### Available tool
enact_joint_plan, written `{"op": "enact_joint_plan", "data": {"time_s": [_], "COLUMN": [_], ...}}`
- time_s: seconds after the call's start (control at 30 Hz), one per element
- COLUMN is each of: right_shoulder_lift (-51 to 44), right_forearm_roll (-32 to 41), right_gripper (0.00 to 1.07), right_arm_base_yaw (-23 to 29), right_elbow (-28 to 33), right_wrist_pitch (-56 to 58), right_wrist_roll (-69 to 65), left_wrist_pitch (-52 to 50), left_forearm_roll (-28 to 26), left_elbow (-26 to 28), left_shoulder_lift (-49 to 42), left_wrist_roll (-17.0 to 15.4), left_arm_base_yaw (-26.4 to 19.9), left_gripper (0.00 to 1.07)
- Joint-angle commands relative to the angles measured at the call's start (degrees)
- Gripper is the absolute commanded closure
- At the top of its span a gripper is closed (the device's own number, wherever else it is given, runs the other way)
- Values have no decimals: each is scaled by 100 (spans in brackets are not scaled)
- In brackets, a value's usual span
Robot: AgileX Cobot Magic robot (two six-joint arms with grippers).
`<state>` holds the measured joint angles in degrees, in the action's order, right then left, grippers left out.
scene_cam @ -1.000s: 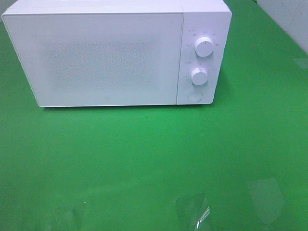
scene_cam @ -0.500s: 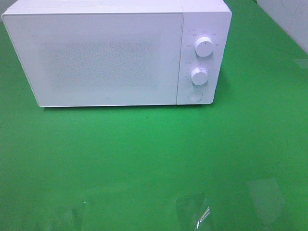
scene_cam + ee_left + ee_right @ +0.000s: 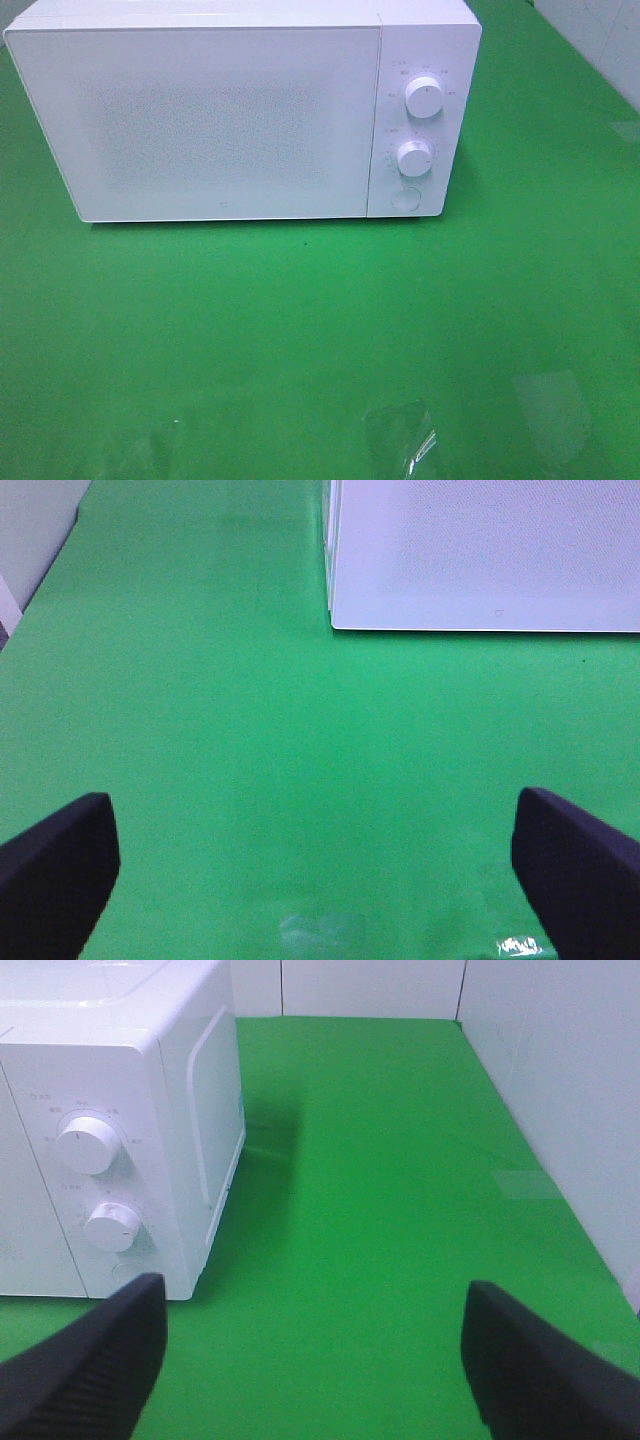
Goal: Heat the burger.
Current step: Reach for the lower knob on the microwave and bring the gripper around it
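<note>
A boxy, smooth white microwave (image 3: 220,120), its door finely dotted and its two round knobs (image 3: 425,97) labelled too small to read, sits at the far side of the green cloth (image 3: 300,330). The left gripper (image 3: 315,880) and right gripper (image 3: 315,1360) gape empty. The burger is out of sight.

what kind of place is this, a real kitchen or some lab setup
Probably a staged robot test bench, not a real kitchen: a closed white microwave stands on a bright green table cover, and plain white panels wall in the green surface.
</note>
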<state>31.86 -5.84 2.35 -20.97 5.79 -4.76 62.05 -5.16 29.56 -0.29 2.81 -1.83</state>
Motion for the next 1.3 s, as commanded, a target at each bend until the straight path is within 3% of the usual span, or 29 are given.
{"op": "enact_joint_plan", "data": {"time_s": [0.03,0.2,0.5,0.8,1.0,1.07,1.17,1.23,1.3], "right_shoulder_lift": [470,917,2034,3237,3718,4108,4183,4526,4624], "right_forearm_roll": [17,11,97,1312,2372,3054,3163,3621,3759], "right_gripper": [31,31,31,31,31,31,31,31,31], "right_arm_base_yaw": [-29,-29,-29,40,865,1455,1610,2223,2389], "right_elbow": [57,57,57,57,57,57,57,57,57], "right_wrist_pitch": [-579,-991,-2733,-4022,-4715,-5294,-5426,-6028,-6194], "right_wrist_roll": [-6,6,361,1455,2424,2785,2830,2876,2876], "left_wrist_pitch": [-63,-63,-63,-63,-63,-63,-63,-63,-63], "left_forearm_roll": [-11,-11,-11,-11,-11,-11,-11,-11,-11], "left_elbow": [0,0,0,0,0,0,0,0,0], "left_shoulder_lift": [-97,-97,-97,-97,-97,-97,-97,-97,-97], "left_wrist_roll": [-34,-34,-34,-34,-34,-34,-34,-34,-34], "left_arm_base_yaw": [-17,-17,-17,-17,-17,-17,-17,-17,-17], "left_gripper": [7,7,7,7,7,7,7,7,7]}}
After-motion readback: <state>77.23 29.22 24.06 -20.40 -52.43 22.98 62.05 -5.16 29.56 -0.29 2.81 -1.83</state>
